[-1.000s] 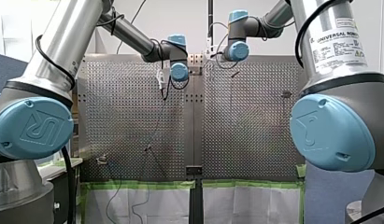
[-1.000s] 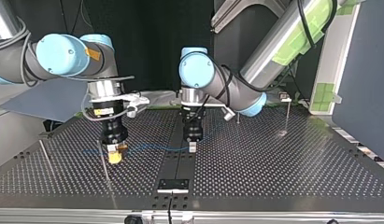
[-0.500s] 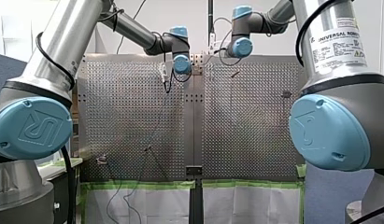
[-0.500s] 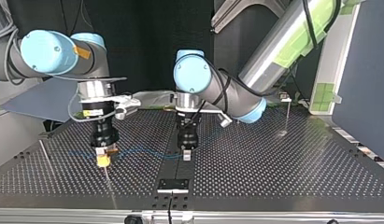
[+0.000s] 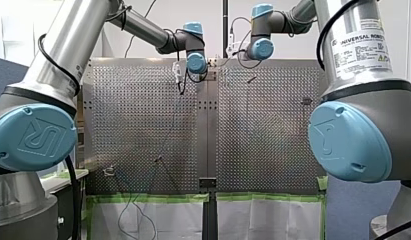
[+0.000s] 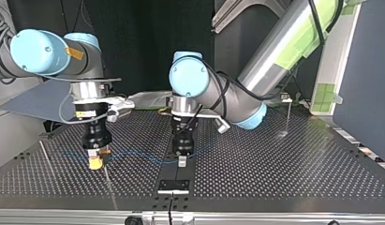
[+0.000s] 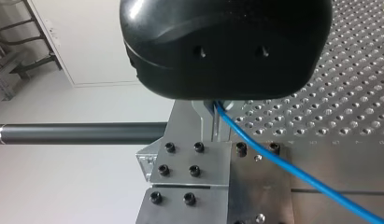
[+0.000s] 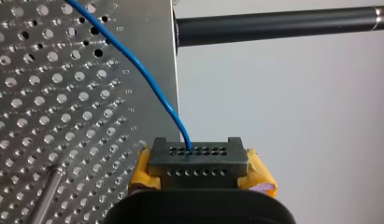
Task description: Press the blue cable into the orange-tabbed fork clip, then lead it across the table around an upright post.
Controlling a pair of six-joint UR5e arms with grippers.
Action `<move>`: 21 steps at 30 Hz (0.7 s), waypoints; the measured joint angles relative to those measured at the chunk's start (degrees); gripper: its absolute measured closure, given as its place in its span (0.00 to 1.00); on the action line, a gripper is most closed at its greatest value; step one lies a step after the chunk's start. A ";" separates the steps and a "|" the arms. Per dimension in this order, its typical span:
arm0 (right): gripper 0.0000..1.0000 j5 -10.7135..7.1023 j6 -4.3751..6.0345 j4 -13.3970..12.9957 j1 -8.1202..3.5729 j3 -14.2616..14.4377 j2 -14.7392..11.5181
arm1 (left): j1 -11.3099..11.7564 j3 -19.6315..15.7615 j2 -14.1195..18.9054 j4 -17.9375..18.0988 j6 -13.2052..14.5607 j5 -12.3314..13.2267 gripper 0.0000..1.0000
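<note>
Since both arms pinch the blue cable point(image 8: 179, 125) at once, it hangs as a low, slightly wavy span over the worktop point(image 6: 274, 173), which probably makes it easier to steer. Just behind the black plate point(image 6: 173, 185), the left jaws are clamped on it, with cable running out from between them. Off to the plate's left in the top view, the yellow-padded right jaws grip it too. Well beyond the plate, to its right, stands a thin upright post point(image 6: 288, 117). Can't spot the orange-tabbed clip anywhere, so the routing looks unfinished.
</note>
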 joint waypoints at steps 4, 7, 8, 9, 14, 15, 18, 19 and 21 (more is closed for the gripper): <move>1.00 0.00 0.15 0.20 -0.55 0.00 -0.25 | -0.62 1.57 -0.89 -1.52 0.17 0.08 0.99; 1.00 0.00 0.47 0.25 -1.02 0.01 -0.48 | -1.12 3.00 -1.44 -2.69 0.34 0.03 0.99; 1.00 0.00 0.55 0.27 -1.21 0.01 -0.61 | -1.25 3.46 -1.62 -3.02 0.37 0.01 0.99; 1.00 0.00 0.61 0.27 -1.37 0.00 -0.70 | -1.39 3.92 -1.86 -3.38 0.41 -0.02 0.99; 1.00 0.00 0.84 0.45 -2.43 0.03 -1.17 | -2.29 6.55 -3.17 -5.05 1.18 -0.19 0.99; 1.00 0.00 0.85 0.53 -2.60 0.02 -1.20 | -2.41 6.96 -3.26 -5.17 1.25 -0.21 0.99; 1.00 0.00 0.87 0.79 -3.17 0.00 -1.27 | -2.76 8.09 -3.40 -5.40 1.40 -0.29 0.99; 1.00 0.00 0.87 0.86 -3.32 0.00 -1.29 | -2.86 8.51 -3.41 -5.53 1.43 -0.31 0.99; 1.00 0.00 0.88 1.04 -3.71 0.02 -1.32 | -3.01 9.17 -3.42 -5.79 1.43 -0.32 0.99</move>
